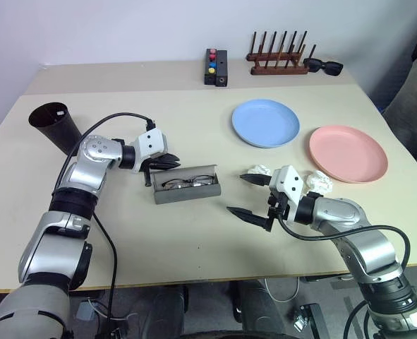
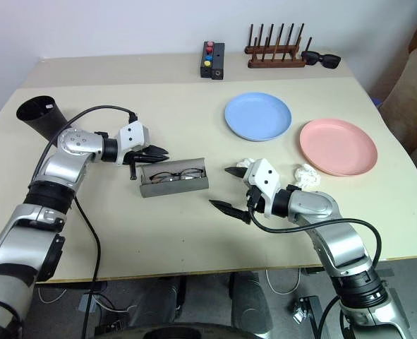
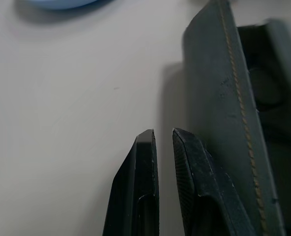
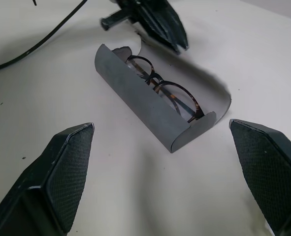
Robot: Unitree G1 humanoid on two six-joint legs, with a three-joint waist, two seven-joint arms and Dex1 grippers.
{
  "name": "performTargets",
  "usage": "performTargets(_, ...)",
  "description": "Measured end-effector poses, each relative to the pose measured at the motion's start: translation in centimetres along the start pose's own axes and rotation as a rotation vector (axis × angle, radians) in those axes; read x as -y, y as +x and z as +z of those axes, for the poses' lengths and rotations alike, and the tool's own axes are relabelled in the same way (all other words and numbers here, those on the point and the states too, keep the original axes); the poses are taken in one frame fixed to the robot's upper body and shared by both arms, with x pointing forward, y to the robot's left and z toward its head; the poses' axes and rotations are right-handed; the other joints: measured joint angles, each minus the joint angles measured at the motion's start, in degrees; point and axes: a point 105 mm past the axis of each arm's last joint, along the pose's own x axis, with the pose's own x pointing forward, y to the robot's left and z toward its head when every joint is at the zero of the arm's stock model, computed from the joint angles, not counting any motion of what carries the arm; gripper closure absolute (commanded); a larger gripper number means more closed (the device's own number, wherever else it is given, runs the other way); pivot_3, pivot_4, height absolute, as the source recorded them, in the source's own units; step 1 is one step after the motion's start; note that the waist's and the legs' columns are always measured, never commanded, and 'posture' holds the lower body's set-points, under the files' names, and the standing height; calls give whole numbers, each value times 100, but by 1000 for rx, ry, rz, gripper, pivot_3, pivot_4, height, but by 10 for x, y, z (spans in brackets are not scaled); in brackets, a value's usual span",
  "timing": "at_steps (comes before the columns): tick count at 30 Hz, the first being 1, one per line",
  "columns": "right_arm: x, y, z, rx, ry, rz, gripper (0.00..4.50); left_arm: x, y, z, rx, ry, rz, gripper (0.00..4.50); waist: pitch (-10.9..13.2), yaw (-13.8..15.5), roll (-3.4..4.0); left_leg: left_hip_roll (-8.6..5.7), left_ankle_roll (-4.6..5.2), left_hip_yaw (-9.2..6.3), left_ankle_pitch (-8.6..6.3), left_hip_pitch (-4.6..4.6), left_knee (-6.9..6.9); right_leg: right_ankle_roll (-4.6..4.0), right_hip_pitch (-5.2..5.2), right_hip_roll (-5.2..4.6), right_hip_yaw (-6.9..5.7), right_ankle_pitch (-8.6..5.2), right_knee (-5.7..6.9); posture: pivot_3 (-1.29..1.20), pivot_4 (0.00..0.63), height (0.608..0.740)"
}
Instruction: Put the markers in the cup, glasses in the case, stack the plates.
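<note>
The grey case (image 1: 187, 192) lies open mid-table with the glasses (image 1: 187, 183) inside it. My left gripper (image 1: 173, 164) is shut with nothing between its fingers, its tips just behind the raised lid (image 3: 224, 98) near the case's left end. To the right of the case my right gripper (image 1: 238, 194) stands open and empty, pointing at the case (image 4: 140, 105). The black cup (image 1: 56, 126) stands at the far left. At the right the blue plate (image 1: 265, 122) and the pink plate (image 1: 348, 153) lie side by side, apart. The markers are out of view.
Two crumpled white paper wads (image 1: 257, 170) (image 1: 319, 181) lie beside my right gripper. At the back stand a small black box with coloured buttons (image 1: 216, 67), a wooden rack (image 1: 279, 60) and black sunglasses (image 1: 324, 67).
</note>
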Motion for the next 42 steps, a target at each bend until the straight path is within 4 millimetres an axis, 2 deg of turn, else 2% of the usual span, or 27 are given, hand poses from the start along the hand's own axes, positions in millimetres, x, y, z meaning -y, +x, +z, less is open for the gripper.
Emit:
performTargets(8,0,2,1,5,-2,6,0,31,-5,5,-4,20,-94,3957,0,2,0,1,0,0,0,3,0,-2,0,0,1,-1,1,0,150,739)
performTargets(12,3,3,3,7,-14,-4,0,31,-2,6,-1,29,-64,3957,-1,15,1,1,0,0,0,2,1,-1,1,0,0,-2,1,0,150,739)
performTargets(16,13,5,6,11,-42,-47,0,28,9,15,87,-9,3,3957,0,20,0,0,0,0,0,0,4,-1,2,-1,1,0,0,0,150,739)
performTargets(18,24,5,7,-1,-69,-97,0,28,7,20,128,-9,33,3957,0,1,0,0,0,0,0,2,0,-2,0,-1,1,0,0,0,150,739)
performTargets(22,58,2,0,-75,-118,-248,0,28,-8,27,173,2,100,3957,0,-24,2,2,0,1,0,7,-4,-5,-2,0,1,1,4,0,150,739)
performTargets(26,102,6,4,-134,-197,-383,0,29,-25,22,180,-45,174,3957,2,-30,6,1,0,4,0,6,-2,-6,-1,-2,2,1,3,0,150,739)
performTargets(30,142,12,7,-209,-284,-479,0,40,-31,23,213,-94,191,3957,2,-10,5,1,0,3,0,5,-6,-6,-2,-1,1,2,0,0,150,739)
performTargets(33,159,17,-10,-311,-345,-482,0,52,-32,28,250,-136,181,3957,2,-8,6,0,0,4,0,1,-8,-7,-2,-3,2,2,-10,0,150,739)
performTargets(36,166,18,-34,-406,-362,-457,0,66,-30,32,278,-176,176,3957,3,-20,7,0,0,6,0,2,-11,-8,-2,-4,3,3,-13,0,150,739)
performTargets(39,170,22,-33,-414,-406,-436,806,68,-29,32,279,-203,199,4028,3,-46,7,0,0,6,0,6,-9,-13,-2,-2,3,4,-7,0,150,739)
performTargets(42,172,22,-40,-430,-417,-427,2330,70,-31,30,272,-221,226,4028,3,-91,7,0,0,5,0,6,-9,-13,-1,-2,3,4,-5,0,150,739)
